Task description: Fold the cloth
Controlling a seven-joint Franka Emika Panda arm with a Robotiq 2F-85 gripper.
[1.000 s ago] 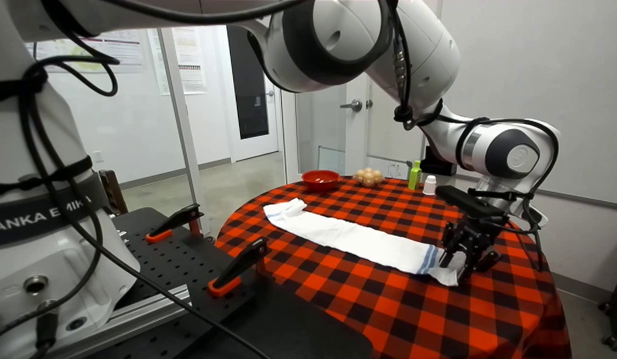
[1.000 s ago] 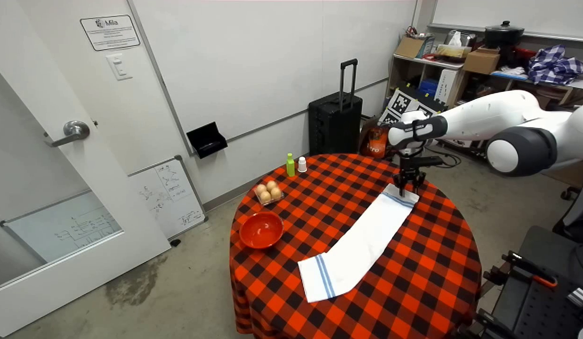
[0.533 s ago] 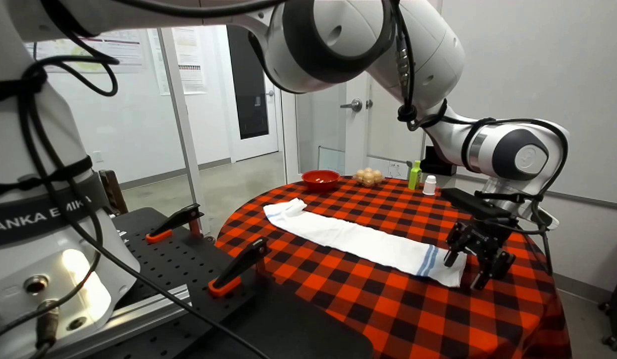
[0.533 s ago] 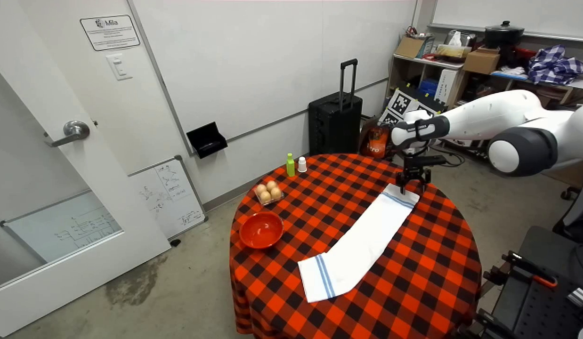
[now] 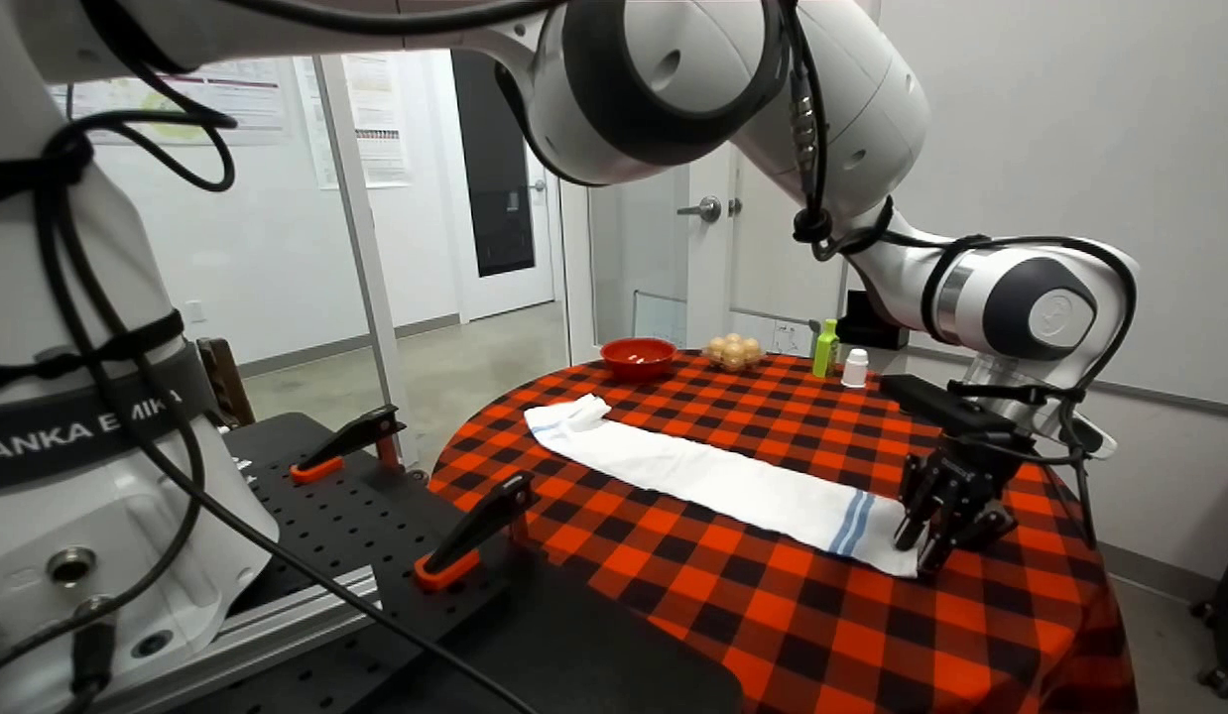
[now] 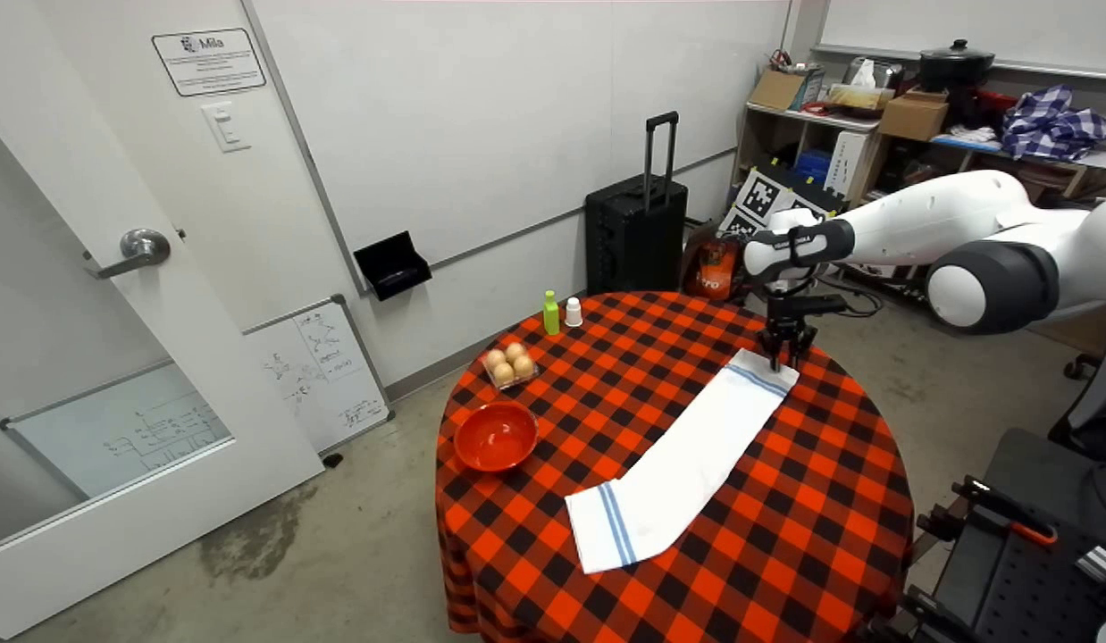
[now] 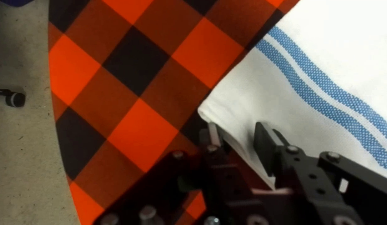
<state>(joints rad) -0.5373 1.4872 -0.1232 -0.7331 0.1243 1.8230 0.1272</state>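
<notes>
The cloth is a long narrow white towel with blue stripes near both ends. It lies stretched across the checkered table in both exterior views (image 5: 733, 481) (image 6: 696, 446). Its far end is bent at an angle. My gripper is at the cloth's other end, pointing down, in both exterior views (image 5: 917, 555) (image 6: 784, 364). In the wrist view, the cloth (image 7: 274, 93) has its hemmed edge running between the two fingers of my gripper (image 7: 236, 128). A gap still shows between the fingers, with one finger over the cloth and one just outside its edge.
The red-and-black tablecloth (image 5: 674, 585) covers a round table. A red bowl (image 6: 497, 436), a carton of eggs (image 6: 510, 364), a green bottle (image 6: 551, 314) and a white bottle (image 6: 573, 313) stand along its far side. Clamps (image 5: 475, 531) sit on the robot's base plate.
My gripper first opened wide and moved off the cloth's end, which settled flatter. Since then its fingers have come closer together at the edge, and the cloth's end has shifted slightly.
</notes>
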